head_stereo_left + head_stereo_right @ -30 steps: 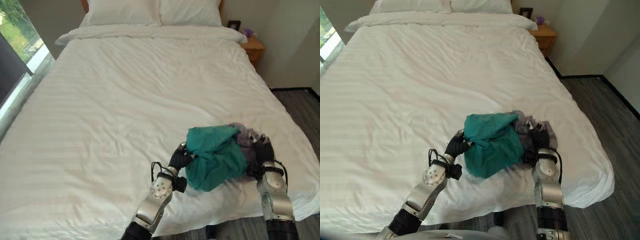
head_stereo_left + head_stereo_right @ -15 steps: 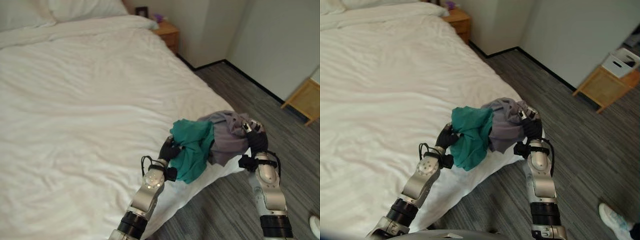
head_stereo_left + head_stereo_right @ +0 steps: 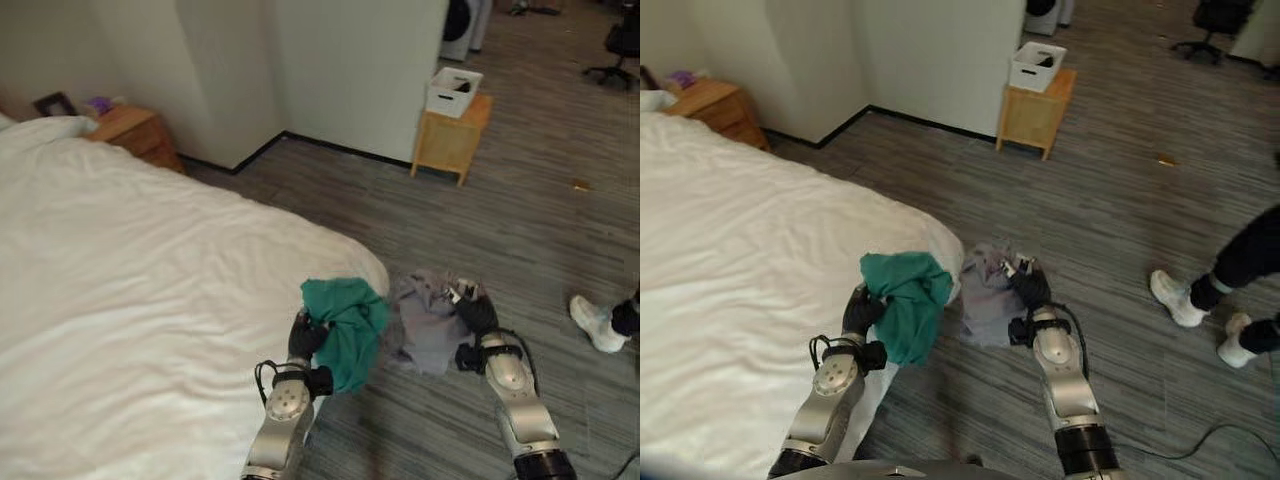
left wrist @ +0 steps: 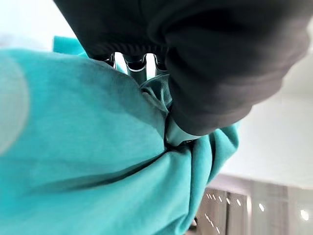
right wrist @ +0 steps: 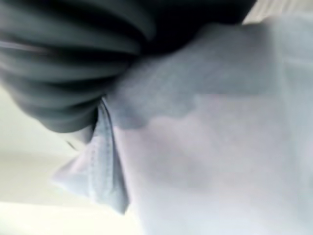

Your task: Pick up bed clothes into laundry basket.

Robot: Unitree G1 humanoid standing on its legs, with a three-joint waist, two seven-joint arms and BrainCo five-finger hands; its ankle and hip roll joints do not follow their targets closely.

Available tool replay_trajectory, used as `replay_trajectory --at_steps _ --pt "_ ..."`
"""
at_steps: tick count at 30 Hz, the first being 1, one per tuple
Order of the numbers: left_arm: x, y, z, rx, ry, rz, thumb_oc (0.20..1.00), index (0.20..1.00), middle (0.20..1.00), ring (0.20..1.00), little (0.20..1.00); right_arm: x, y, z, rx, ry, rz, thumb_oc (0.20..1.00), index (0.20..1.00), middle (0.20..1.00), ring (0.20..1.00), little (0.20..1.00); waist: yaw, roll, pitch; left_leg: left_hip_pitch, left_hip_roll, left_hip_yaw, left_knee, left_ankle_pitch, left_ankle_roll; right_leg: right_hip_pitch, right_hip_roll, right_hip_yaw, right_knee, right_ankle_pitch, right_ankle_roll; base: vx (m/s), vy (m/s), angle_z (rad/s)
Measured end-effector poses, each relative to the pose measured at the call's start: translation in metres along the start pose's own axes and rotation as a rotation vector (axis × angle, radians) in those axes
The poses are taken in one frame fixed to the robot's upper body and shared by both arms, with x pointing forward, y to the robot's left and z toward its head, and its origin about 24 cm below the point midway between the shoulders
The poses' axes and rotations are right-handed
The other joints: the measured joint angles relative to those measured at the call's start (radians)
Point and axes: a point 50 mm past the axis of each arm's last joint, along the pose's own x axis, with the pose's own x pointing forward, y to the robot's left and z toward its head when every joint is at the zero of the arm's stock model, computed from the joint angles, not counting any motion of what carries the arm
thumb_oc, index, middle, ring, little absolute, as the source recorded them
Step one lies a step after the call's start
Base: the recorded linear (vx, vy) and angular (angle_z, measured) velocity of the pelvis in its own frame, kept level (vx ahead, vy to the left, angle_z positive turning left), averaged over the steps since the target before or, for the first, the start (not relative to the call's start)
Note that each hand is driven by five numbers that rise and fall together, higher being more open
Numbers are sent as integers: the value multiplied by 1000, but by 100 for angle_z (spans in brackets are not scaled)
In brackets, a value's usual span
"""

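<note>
Spreading across the left of the head views, the white bed (image 3: 120,290) ends in a rounded corner beside grey plank floor (image 3: 520,190). Past that floor stands a pale wall (image 3: 350,70), with a wooden nightstand (image 3: 130,132) by the bed's far side and a small wooden side table (image 3: 450,135) further right carrying a white bin (image 3: 453,90). A person's dark trouser legs and white shoes (image 3: 1180,298) show at the right edge. At the bed's corner the teal garment (image 3: 345,315) hangs off the mattress edge, bunched in the left hand (image 3: 305,338), whose fingers curl into the cloth in its wrist view. Just beside it, over the floor, the grey garment (image 3: 425,325) droops from the right hand (image 3: 475,312), which clasps its upper edge. The two garments nearly touch.
</note>
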Motion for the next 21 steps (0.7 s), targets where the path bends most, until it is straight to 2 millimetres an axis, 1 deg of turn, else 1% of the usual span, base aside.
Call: replay_trajectory --at_steps 1,2,3,4,5,6,7,8,9,10,11,12,13,14,15,16,17,18,19,20,21 --pt "3 -10 4 -4 -18 -37 200 200 200 200 200 -2 -8 0 -35 -2 -10 200 200 200 200 200 22 -14 25 -22 -132 -263 -75 -71 -63 15 -18 33 -18 25 27 92 -389 -85" --pt "5 -24 10 -16 -42 -85 200 200 200 200 200 -4 -22 -1 -80 7 -34 200 200 200 200 200 13 -18 39 -77 -203 -331 -120 -84 -80 57 -21 29 -39 26 34 144 -438 -45" --pt "3 -34 13 -24 -72 -126 200 200 200 200 200 -9 -36 -3 -118 12 -68 200 200 200 200 200 -2 -11 45 -168 -253 -289 -90 -68 -39 96 -18 35 -64 6 20 264 -485 -8" --pt "2 -35 14 -20 -80 -140 200 200 200 200 200 -12 -44 -3 -149 14 -99 200 200 200 200 200 -9 0 45 -227 -311 -216 -63 -56 5 94 -37 49 -47 -10 28 545 -476 -49" --pt "4 -24 13 -11 -77 -104 200 200 200 200 200 -10 -39 1 -169 -5 -77 200 200 200 200 200 -13 12 62 -257 -351 -9 -122 -31 41 93 -60 83 -26 -26 35 657 -530 -83" --pt "3 -15 10 -3 -69 -79 200 200 200 200 200 -7 -38 0 -174 0 -72 200 200 200 200 200 -13 22 62 -257 -364 41 -190 -21 35 91 -56 124 -24 -36 50 513 -354 -116" --pt "3 -11 8 -2 -62 -61 200 200 200 200 200 -3 -36 -2 -187 8 -58 200 200 200 200 200 -10 31 63 -257 -370 53 -244 -21 32 87 -50 159 -18 -40 55 500 -232 -124" --pt "4 -4 7 13 -57 -47 200 200 200 200 200 -1 -35 -5 -204 23 -62 200 200 200 200 200 2 55 60 -254 -353 101 -340 -9 47 118 -22 175 -46 -40 54 457 -199 -108" --pt "5 -1 8 21 -56 -37 200 200 200 200 200 -1 -36 -5 -210 28 -64 200 200 200 200 200 -2 69 58 -251 -339 94 -391 0 60 145 -5 183 -63 -48 66 440 -207 -90" --pt "5 4 7 28 -52 -25 200 200 200 200 200 1 -34 -4 -206 27 -61 200 200 200 200 200 -5 74 56 -236 -328 73 -412 18 68 169 4 208 -65 -61 83 299 -120 -64" --pt "5 7 6 36 -45 -16 200 200 200 200 200 2 -30 -2 -198 19 -53 200 200 200 200 200 -2 63 50 -199 -340 68 -415 43 90 188 -6 236 -61 -79 98 379 -124 -86" --pt "4 9 7 34 -49 -5 200 200 200 200 200 3 -27 2 -201 -3 -42 200 200 200 200 200 9 45 44 -181 -352 78 -421 48 97 191 -18 256 -48 -95 120 658 -202 -89" --pt "6 13 11 48 -66 4 200 200 200 200 200 5 -26 13 -216 -54 -35 200 200 200 200 200 7 18 43 -160 -383 68 -414 28 126 208 -47 253 -20 -118 129 469 -150 -58" --pt "8 12 15 65 -76 -27 200 200 200 200 200 -5 -45 15 -245 -53 -14 200 200 200 200 200 18 12 46 -145 -391 69 -398 1 159 209 -56 259 69 -149 170 507 -102 -23" --pt "4 15 16 57 -82 -13 200 200 200 200 200 -10 -61 12 -271 -37 -37 200 200 200 200 200 31 11 48 -109 -407 74 -406 -3 165 201 -72 268 178 -189 204 344 -73 -7" --pt "2 20 16 55 -84 14 200 200 200 200 200 -11 -69 11 -274 -16 -74 200 200 200 200 200 33 6 44 -79 -415 81 -418 -22 172 196 -85 270 243 -198 238 451 -195 -5" --pt "8 17 25 47 -120 20 200 200 200 200 200 -15 -65 23 -216 -59 -94 200 200 200 200 200 15 -3 45 -26 -448 59 -428 -43 155 102 -132 257 565 -219 400 477 -362 70" --pt "17 3 38 50 -168 -37 200 200 200 200 200 -14 -53 35 -234 -123 -25 200 200 200 200 200 -40 -37 26 -11 -485 26 -437 -37 174 -20 -161 303 801 -191 383 375 -310 73" --pt "21 -7 43 50 -190 -74 200 200 200 200 200 -7 -57 31 -266 -128 -15 200 200 200 200 200 -39 -43 22 -11 -482 0 -442 -72 161 -119 -171 319 891 -206 378 281 -299 72" --pt "26 -15 44 54 -195 -102 200 200 200 200 200 5 -63 29 -279 -113 -31 200 200 200 200 200 -45 -40 24 -16 -469 -8 -435 -74 168 -202 -160 349 958 -226 340 120 -228 14" --pt "30 -21 45 66 -190 -125 200 200 200 200 200 11 -71 26 -283 -81 -62 200 200 200 200 200 -44 -22 23 -20 -457 -6 -439 -63 183 -249 -160 351 965 -228 338 285 -453 40"
